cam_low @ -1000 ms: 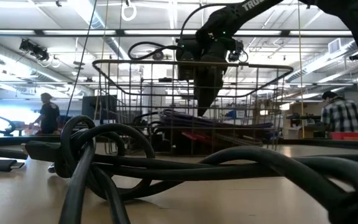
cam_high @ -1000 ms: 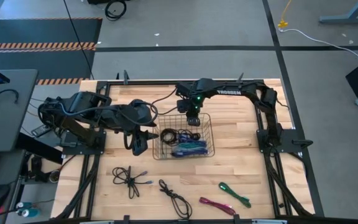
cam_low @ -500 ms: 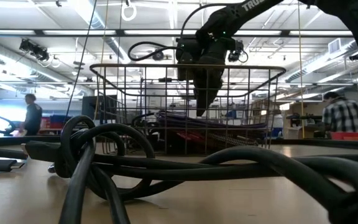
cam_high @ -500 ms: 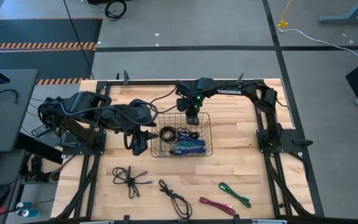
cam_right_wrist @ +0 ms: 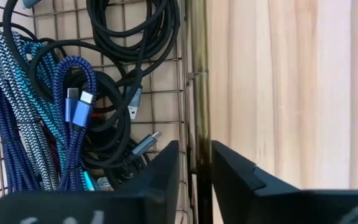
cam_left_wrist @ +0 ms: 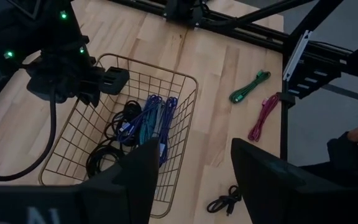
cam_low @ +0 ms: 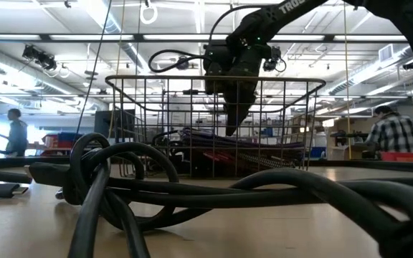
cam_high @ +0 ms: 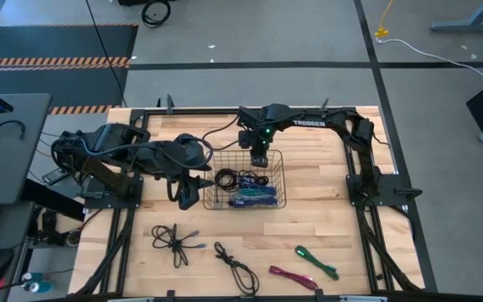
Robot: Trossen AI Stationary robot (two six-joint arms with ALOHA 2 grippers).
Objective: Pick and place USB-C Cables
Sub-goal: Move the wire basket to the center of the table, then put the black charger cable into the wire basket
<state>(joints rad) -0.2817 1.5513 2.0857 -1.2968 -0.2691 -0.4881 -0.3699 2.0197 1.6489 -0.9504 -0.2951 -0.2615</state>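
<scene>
A wire basket (cam_high: 282,180) stands on the wooden table and holds black, blue and teal USB-C cables (cam_right_wrist: 61,106). My right gripper (cam_right_wrist: 196,177) points down at the basket's far rim (cam_right_wrist: 196,93). It is open, with one finger inside the rim wire and one outside, and a gap shows on each side. My left gripper (cam_high: 187,195) hangs open to the left of the basket, holding nothing. More cables lie near the front edge: two black bundles (cam_high: 174,242) (cam_high: 237,267), a magenta one (cam_high: 292,276) and a green one (cam_high: 317,262).
A black cable bundle (cam_low: 192,193) fills the foreground of the low view. Dark frame rails (cam_high: 367,180) run along both sides of the table. A white cord with a yellow end (cam_high: 381,33) lies on the floor beyond. People (cam_low: 395,132) stand in the room behind.
The basket has sunk a little. In the low view its rim stands lower and more level than a second ago, and from above it looks slightly smaller. My right gripper has stayed at the far rim.
</scene>
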